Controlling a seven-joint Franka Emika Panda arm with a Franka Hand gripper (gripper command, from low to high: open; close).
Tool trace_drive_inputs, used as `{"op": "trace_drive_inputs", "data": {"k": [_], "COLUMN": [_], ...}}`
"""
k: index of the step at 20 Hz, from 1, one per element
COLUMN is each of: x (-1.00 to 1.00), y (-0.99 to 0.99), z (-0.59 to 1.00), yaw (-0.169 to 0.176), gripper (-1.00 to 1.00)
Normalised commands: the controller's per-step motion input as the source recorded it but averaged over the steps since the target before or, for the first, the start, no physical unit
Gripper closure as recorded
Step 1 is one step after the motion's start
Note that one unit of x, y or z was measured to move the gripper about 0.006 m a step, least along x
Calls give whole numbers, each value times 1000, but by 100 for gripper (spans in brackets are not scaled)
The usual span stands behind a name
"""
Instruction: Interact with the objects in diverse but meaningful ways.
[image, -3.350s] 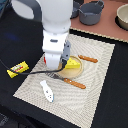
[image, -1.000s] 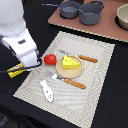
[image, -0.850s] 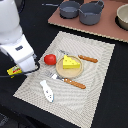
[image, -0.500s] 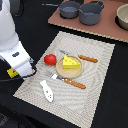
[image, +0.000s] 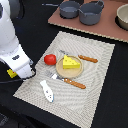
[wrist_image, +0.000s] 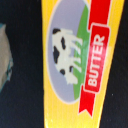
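The flat yellow butter box (wrist_image: 75, 65) fills the wrist view, with a cow picture and a red "BUTTER" band. In the exterior view only its yellow corner (image: 10, 74) shows, on the black table left of the mat. My gripper (image: 21, 74) is low over the box. It is open. The red tomato (image: 49, 59) lies on the mat. The yellow cheese wedge (image: 70, 62) sits on the tan plate (image: 64, 73). The white fish piece (image: 46, 90) lies near the mat's front. A grey pot (image: 91, 13) stands at the back.
A beige placemat (image: 97, 75) holds the plate and two wooden-handled cutlery pieces (image: 88, 59) (image: 75, 83). A brown board (image: 107, 27) at the back carries a second grey pot (image: 69, 8) and a bowl (image: 123, 17). My white arm (image: 10, 35) takes up the exterior view's left.
The arm has moved from over the plate to the exterior view's left and lowered onto the butter box, which it now covers almost fully. The tomato, cheese and fish have stayed put.
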Motion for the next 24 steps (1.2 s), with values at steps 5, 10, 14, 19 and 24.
{"op": "trace_drive_inputs", "data": {"k": [5,10,14,19,24], "x": [-77,-49,75,345,675], "y": [127,172,356,519,700], "z": [23,65,679,780,903], "yaw": [81,106,87,70,58], "gripper": [100,100,100,100,100]}}
